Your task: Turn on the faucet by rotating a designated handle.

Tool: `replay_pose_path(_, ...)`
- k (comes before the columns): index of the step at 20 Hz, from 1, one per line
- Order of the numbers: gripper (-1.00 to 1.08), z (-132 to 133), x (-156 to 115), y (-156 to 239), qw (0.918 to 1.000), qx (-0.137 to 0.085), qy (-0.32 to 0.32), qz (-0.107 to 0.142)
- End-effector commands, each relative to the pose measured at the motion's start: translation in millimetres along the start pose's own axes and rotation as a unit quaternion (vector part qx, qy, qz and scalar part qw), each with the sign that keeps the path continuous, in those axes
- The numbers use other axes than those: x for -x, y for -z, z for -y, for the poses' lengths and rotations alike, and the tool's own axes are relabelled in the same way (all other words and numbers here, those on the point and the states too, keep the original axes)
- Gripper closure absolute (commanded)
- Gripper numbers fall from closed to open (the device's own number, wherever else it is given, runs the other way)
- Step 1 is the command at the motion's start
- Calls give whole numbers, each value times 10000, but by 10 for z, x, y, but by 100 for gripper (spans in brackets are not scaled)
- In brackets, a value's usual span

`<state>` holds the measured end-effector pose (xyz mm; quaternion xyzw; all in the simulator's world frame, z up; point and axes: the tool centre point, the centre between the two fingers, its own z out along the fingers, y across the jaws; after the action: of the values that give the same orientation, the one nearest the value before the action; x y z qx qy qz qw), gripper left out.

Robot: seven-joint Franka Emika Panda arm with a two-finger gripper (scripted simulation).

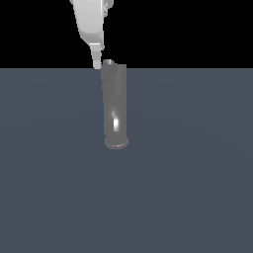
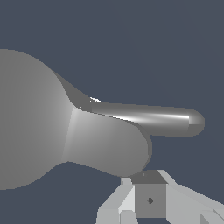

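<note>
The faucet (image 1: 114, 104) is a tall grey upright cylinder with a flared round base and a bright highlight, standing mid-scene in the exterior view. Its handle (image 1: 108, 62) shows only as a small dark nub on the top cap. In the wrist view the faucet body (image 2: 30, 127) fills one side, and the handle (image 2: 153, 119) sticks out from it as a broad flat tongue with a rounded tip. My white gripper (image 1: 97, 63) hangs at the cap's side toward the exterior view's left, close to the handle. Its fingers (image 2: 150, 192) are together with no gap and hold nothing.
A flat dark blue-grey floor (image 1: 197, 188) spreads all around the faucet. Black background lies above its far edge. No other objects show.
</note>
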<state>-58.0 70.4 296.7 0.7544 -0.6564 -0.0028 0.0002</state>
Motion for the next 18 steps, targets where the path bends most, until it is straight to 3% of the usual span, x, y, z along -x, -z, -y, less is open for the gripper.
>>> replay_pose_path(1, 108, -7, -2, 1, 10000, 0, -2, 11)
replay_pose_path(18, 108, 243, -920, 6, 9995, -18, -310, -16)
